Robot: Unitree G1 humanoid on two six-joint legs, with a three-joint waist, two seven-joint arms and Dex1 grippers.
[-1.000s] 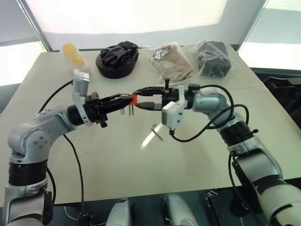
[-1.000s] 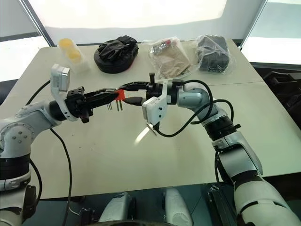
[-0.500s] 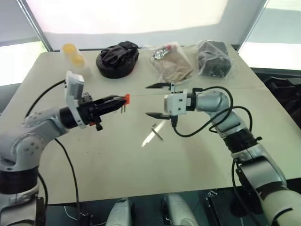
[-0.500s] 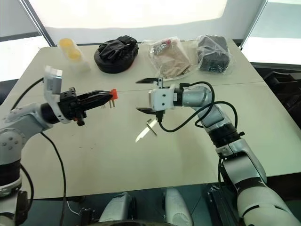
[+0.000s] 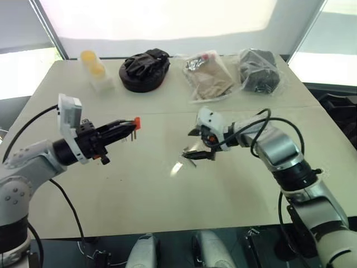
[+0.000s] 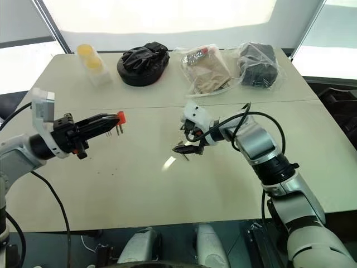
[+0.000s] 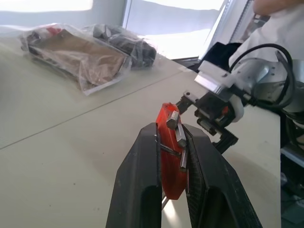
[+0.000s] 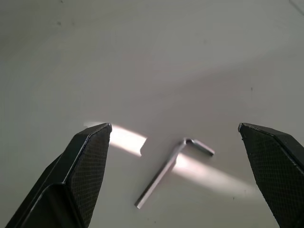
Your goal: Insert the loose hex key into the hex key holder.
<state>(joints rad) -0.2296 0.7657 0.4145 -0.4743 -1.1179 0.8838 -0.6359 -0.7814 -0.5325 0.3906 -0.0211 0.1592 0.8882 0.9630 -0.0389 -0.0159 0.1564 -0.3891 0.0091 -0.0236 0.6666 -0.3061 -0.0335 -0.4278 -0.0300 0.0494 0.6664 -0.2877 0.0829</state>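
One loose hex key point(image 8: 172, 170) lies on the table point(image 5: 139, 190) between the wide-spread right tool point(image 8: 180, 171); the left tool point(image 7: 173, 156) clamps one hex key holder point(image 7: 169, 156) with four keys.

One loose hex key point(image 8: 172, 171), one holder point(image 7: 170, 152), two clear bags point(image 5: 209, 75), one black pouch point(image 5: 144, 68)

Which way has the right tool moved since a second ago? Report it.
Yes. The right tool has dropped away from the hex key holder, toward the loose hex key on the table.

Left pincer point(image 5: 131, 123) clamped, right pincer point(image 8: 175, 142) agape
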